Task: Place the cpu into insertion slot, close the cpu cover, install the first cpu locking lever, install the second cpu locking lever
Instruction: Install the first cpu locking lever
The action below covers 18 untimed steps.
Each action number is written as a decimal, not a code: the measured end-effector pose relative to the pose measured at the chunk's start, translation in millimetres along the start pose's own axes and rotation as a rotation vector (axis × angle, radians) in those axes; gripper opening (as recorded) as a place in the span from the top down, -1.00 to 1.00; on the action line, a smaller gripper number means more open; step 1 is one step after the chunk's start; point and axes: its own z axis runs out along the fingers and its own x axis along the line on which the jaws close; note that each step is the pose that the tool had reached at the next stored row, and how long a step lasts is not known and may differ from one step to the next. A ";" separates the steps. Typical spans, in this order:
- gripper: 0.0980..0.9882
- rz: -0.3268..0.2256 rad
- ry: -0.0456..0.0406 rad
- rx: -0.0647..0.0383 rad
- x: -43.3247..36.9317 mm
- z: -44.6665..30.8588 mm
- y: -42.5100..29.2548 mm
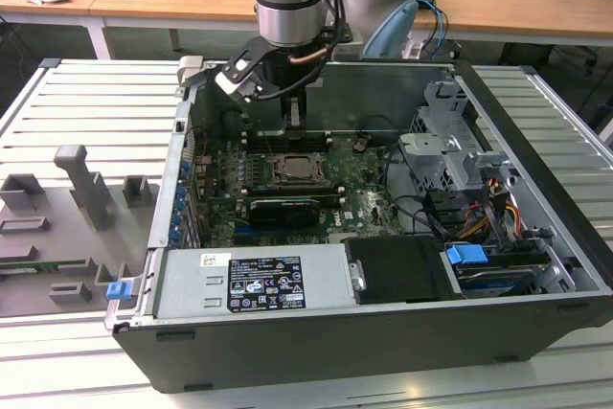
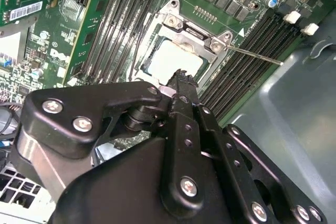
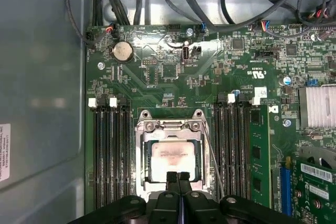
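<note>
The claw [image 3: 178, 178] hangs clenched on nothing, tips pressed together, directly above one edge of the cpu [image 3: 169, 157]. The chip lies seated in the insertion slot [image 1: 299, 171], at mid-frame in the exterior view, just below the claw. The cpu cover [image 3: 170, 126] appears folded down around it. A thin locking lever [image 3: 213, 161] runs lengthwise beside the socket, angling out over the memory slots [image 3: 233, 145], and looks unlatched. Those slots crowd both flanks. A long black card [image 1: 283, 210] lies lower in the exterior view.
</note>
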 end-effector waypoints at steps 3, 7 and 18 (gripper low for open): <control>0.98 -0.047 0.0035 0.000 0.0 0.0 0.0; 0.98 -0.077 0.0061 0.000 0.0 0.0 0.0; 0.98 -0.188 0.0154 -0.001 0.0 0.0 0.0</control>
